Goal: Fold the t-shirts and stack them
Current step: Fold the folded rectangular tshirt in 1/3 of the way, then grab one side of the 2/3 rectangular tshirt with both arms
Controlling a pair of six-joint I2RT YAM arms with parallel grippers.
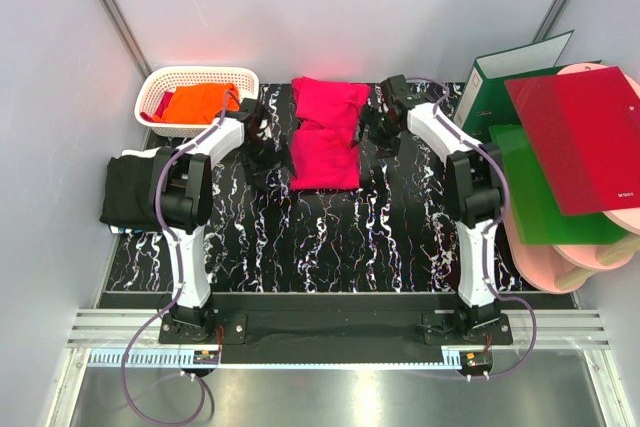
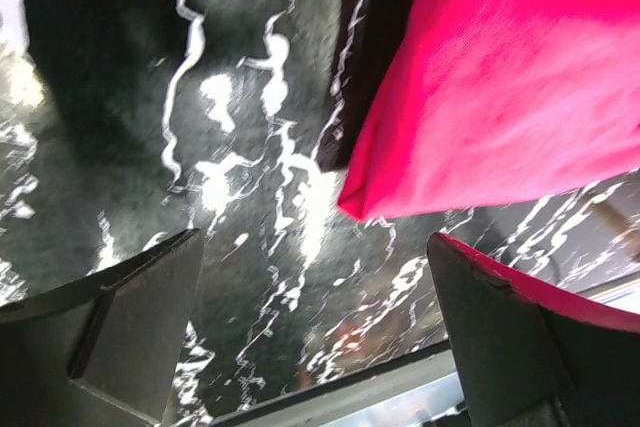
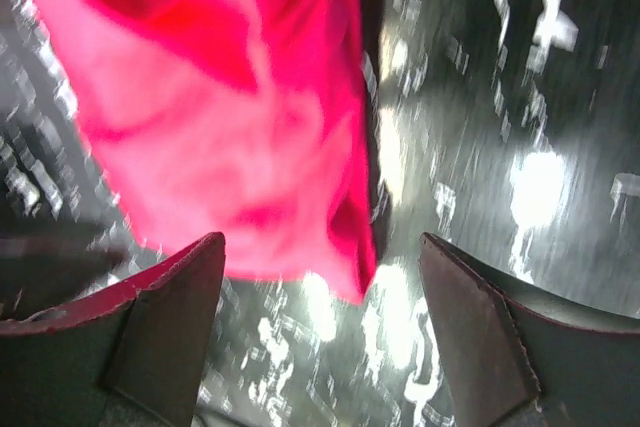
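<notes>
The crimson-pink t-shirt (image 1: 326, 133) lies folded in a long strip on the black marbled mat, far centre. My left gripper (image 1: 262, 125) is open and empty just left of it; the shirt's corner (image 2: 500, 97) shows above its right finger (image 2: 520, 337). My right gripper (image 1: 377, 119) is open and empty just right of the shirt; the cloth (image 3: 220, 127) fills the upper left of the right wrist view. The orange t-shirt (image 1: 200, 102) lies in the white lattice basket (image 1: 190, 77). The black t-shirt (image 1: 130, 192) lies folded at the mat's left edge.
A glossy red folder (image 1: 580, 137) lies over a green one (image 1: 535, 197) on pink discs at the right. A green binder (image 1: 505, 82) stands behind them. The mat's marbled surface (image 1: 330, 237) stretches toward the arm bases.
</notes>
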